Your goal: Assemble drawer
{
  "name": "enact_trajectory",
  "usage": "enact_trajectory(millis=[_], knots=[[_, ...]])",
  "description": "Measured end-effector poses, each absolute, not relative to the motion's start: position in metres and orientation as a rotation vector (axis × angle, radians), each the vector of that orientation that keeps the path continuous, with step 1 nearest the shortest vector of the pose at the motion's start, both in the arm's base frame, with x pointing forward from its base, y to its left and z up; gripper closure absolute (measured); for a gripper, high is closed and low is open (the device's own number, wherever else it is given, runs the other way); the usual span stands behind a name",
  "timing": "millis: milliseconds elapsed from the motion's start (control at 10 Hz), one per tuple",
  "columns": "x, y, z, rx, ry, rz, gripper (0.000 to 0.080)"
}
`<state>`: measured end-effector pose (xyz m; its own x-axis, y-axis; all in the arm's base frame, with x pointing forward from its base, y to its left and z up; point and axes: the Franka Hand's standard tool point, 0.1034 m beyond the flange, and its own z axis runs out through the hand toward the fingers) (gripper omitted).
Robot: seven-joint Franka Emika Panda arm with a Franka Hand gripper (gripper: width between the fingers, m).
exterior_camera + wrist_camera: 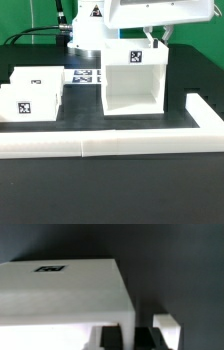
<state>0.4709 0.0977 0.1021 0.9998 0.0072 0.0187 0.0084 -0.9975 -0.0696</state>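
Observation:
The drawer's large white housing (133, 80) stands upright mid-table, its open side facing the camera and a tag on top. Two smaller white tagged trays (38, 78) (24, 106) sit at the exterior view's left. My gripper (159, 40) is at the housing's upper right edge. In the wrist view the housing's tagged panel (60, 288) is at the left. A thin white wall edge (133, 328) runs between my black fingers (112, 339), which press it from both sides, so my gripper (131, 340) is shut on it.
The long low white border rail (120, 146) runs along the front and turns back at the exterior view's right (206, 115). The marker board (86, 76) lies flat between the trays and the housing. The arm's base stands behind.

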Motion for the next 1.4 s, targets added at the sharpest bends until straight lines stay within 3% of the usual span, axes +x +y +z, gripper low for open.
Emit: enact_trajectory(millis=[300, 600, 1000, 1400], knots=[[0.524, 0.097, 0.101, -3.055, 0.002, -0.101, 0.0761], [0.556, 0.101, 0.102, -3.042, -0.026, -0.172, 0.0758], [0.562, 0.101, 0.103, -3.038, -0.030, -0.201, 0.0758], [0.565, 0.104, 0.106, -2.999, 0.324, -0.198, 0.0758]])
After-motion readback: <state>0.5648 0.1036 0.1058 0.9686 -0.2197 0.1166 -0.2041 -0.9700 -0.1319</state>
